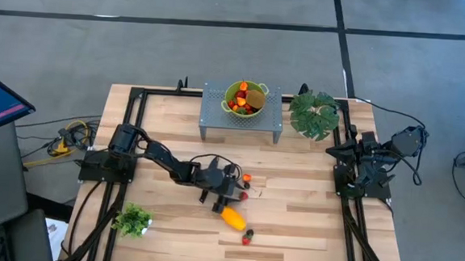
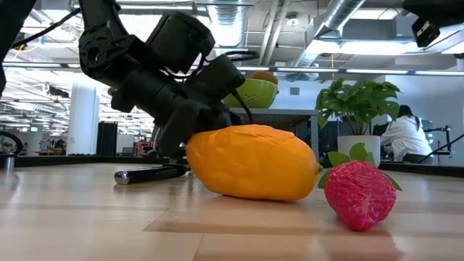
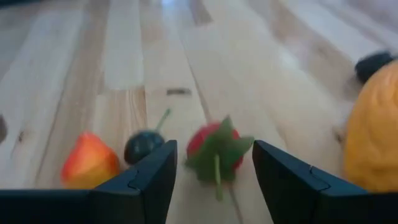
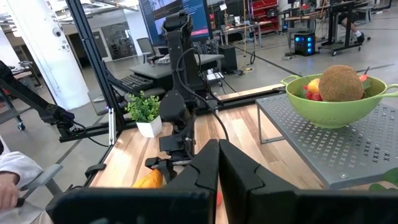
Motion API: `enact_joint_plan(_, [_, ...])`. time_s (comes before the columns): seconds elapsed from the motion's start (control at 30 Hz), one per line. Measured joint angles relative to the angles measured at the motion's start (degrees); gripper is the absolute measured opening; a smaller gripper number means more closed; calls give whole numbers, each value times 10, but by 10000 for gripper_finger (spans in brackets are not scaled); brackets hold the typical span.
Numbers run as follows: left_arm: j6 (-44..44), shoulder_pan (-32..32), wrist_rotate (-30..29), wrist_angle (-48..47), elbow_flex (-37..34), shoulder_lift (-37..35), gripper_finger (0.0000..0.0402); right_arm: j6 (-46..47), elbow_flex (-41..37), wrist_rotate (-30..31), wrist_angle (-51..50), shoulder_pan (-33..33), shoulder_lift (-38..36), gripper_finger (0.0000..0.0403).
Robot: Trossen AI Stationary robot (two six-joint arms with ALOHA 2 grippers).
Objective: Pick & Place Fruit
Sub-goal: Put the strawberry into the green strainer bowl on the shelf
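My left gripper (image 1: pixel 235 194) (image 3: pixel 214 163) is low over the middle of the table, open. A red strawberry with green leaves (image 3: pixel 206 140) (image 1: pixel 243 196) lies on the wood just past its fingertips, in line with the gap. Beside the strawberry lie a dark cherry (image 3: pixel 142 148) and an orange-red fruit (image 3: pixel 89 165) (image 1: pixel 246 178). The long yellow-orange fruit (image 1: pixel 233 218) (image 2: pixel 250 161) rests on its side toward the near edge. Another strawberry (image 2: pixel 359 192) (image 1: pixel 247 239) and a dark ball (image 3: pixel 375 63) lie beyond it. My right gripper (image 4: pixel 217 163) is shut, held high at the table's right edge.
A green bowl (image 1: pixel 245 97) holding a brown kiwi and small fruit stands on a grey perforated stand (image 1: pixel 274 117) at the far middle. A leafy plant (image 1: pixel 314 113) is at the far right, a small one (image 1: pixel 134 219) at the near left.
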Motion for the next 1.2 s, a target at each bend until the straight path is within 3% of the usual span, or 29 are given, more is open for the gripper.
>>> enact_joint_plan(0.53, [-8, -2, 3, 19, 0, 0, 204, 0, 0, 0, 0, 0, 0, 6])
enact_joint_plan(0.83, [-6, -17, 14, 25, 42, 59, 204, 0, 0, 0, 0, 0, 0, 6])
enact_joint_plan(1.2, [-9, -17, 14, 26, 50, 66, 190, 0, 0, 0, 0, 0, 0, 6])
